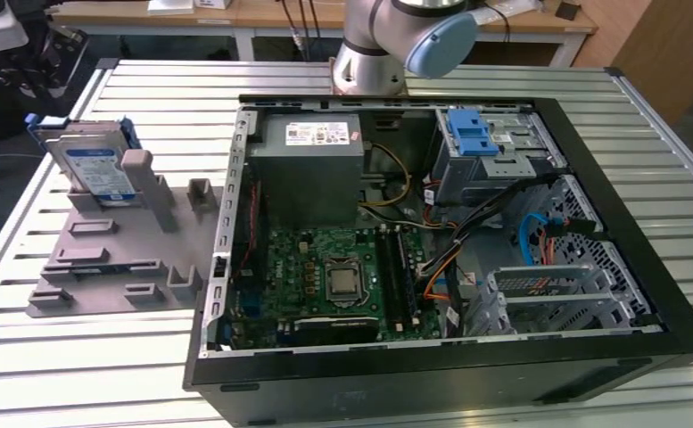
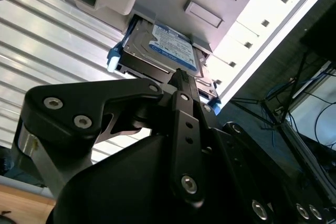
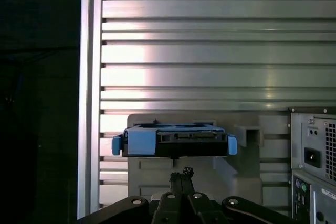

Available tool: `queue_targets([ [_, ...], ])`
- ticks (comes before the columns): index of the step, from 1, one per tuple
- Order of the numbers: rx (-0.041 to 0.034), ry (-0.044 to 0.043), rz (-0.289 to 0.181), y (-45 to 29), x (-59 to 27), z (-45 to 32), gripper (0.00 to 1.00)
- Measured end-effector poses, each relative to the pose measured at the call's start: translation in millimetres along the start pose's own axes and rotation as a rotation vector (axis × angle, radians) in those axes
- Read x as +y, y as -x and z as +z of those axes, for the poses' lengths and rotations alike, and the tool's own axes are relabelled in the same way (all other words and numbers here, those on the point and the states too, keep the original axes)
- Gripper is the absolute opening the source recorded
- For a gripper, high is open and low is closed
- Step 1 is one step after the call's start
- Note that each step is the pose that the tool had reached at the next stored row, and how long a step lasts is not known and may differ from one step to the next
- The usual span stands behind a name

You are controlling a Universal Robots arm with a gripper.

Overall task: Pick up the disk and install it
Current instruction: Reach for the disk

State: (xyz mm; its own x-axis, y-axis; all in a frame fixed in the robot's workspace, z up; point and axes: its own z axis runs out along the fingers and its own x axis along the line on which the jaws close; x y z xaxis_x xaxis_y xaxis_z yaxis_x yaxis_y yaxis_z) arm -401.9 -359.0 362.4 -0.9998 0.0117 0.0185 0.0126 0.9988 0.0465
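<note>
Standing on end in a grey holder (image 1: 108, 259), the disk (image 1: 94, 165) sits outside the open computer case (image 1: 441, 241), off the case wall on the exterior view's left and level with the case's power-supply corner. Holder and case both rest on a slatted metal table (image 1: 108, 366). The disk's long axis runs upward and leans back a little, away from the case. Its white-and-blue label face is turned toward the exterior camera, and its blue carrier frame edges it on both sides. In the first wrist view the disk is seen end-on. The connector end points up at the camera, the broad face lies across the picture, and a blue tab juts out at each side.

The gripper (image 3: 181, 174) hangs above that upper end, farther from the case than the holder's near edge. Its two fingers are pressed together with nothing between them and are clear of the disk. The arm's base (image 1: 376, 53) stands just behind the case's far wall.
</note>
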Motion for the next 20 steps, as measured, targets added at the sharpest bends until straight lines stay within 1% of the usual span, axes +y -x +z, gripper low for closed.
queue_targets([
  [12,0.0002,0.0,0.0,-9.2,-0.1,1.3,0.11],
  [16,0.0002,0.0,0.0,-14.2,0.4,1.9,0.11],
  [20,0.0001,0.0001,0.0,-19.2,3.4,3.2,0.11],
])
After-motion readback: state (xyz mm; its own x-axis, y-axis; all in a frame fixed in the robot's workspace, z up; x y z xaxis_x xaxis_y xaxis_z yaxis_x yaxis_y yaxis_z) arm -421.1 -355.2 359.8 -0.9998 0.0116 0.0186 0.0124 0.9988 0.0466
